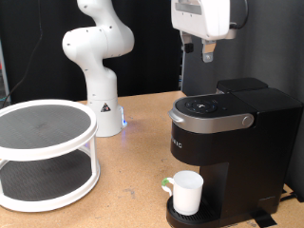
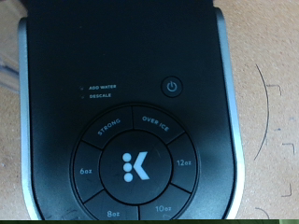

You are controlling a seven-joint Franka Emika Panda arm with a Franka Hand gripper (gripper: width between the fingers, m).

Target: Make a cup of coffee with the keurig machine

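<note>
Keurig machine [image 1: 228,142] is seen at the exterior view's right on a tan wood-grain table [image 1: 133,152]: matte black, boxy body w/ a rounded lid, shut, edged by a silver-grey handle band [image 1: 223,121]. Cup [image 1: 186,192], white glazed ceramic w/ a green side handle toward the exterior view's left, is set upright on the round black drip tray [image 1: 190,217] beneath the brew head; its contents can't be made out. Gripper [image 1: 209,47] is held above the machine's top, apart from it; nothing is seen between its dark fingers, and they are spread. In the wrist view the lid's control panel [image 2: 135,168] is shown from straight above: a smooth black circular dial split into segments marked STRONG, OVER ICE, 6oz, 8oz, 10oz, 12oz, w/ a white K logo at centre. A round power button [image 2: 172,88] is placed above the dial, and small ADD WATER / DESCALE labels are printed beside it. A white two-tier round rack [image 1: 43,152] w/ dark mesh shelves is stood at the exterior view's left, both shelves bare. A white robot-arm base [image 1: 100,66], glossy and rounded, is mounted behind the rack & machine.
</note>
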